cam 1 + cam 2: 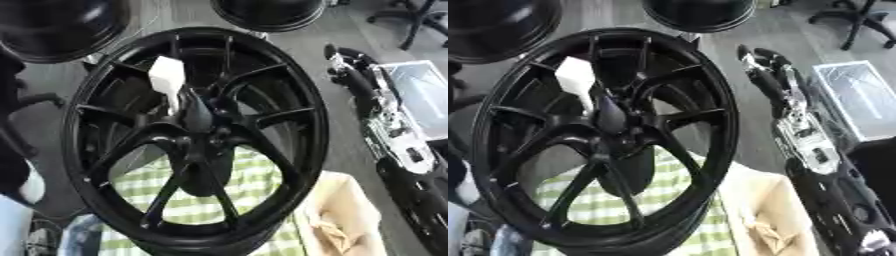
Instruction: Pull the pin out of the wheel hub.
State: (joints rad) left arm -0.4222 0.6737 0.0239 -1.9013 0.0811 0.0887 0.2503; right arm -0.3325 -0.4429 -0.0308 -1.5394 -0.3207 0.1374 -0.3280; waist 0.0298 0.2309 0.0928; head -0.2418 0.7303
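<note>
Pin (166, 80), a white piece with a wide blocky top and a narrow stem, sits in the black wheel (197, 140) just above and left of the hub (203, 135). Its long axis runs from upper left down toward the hub, wide end farthest out and stem end at the centre. The wheel fills the middle of both views, its spoked face turned toward the camera, the rim a nearly round oval leaning slightly right.

Right hand (767, 67) shows beside the rim's right edge, apart from the wheel, fingers partly bent and relaxed, pointing away, holding nothing. The left hand cannot be made out.

Under the wheel lies a green-and-white checked cloth (254, 180), seen through the spokes. A tan cardboard box (346, 220) sits at lower right. The floor (302, 50) is grey. Two more dark wheels (57, 25) lie at the top, and an office chair base (420, 20) stands at upper right.
</note>
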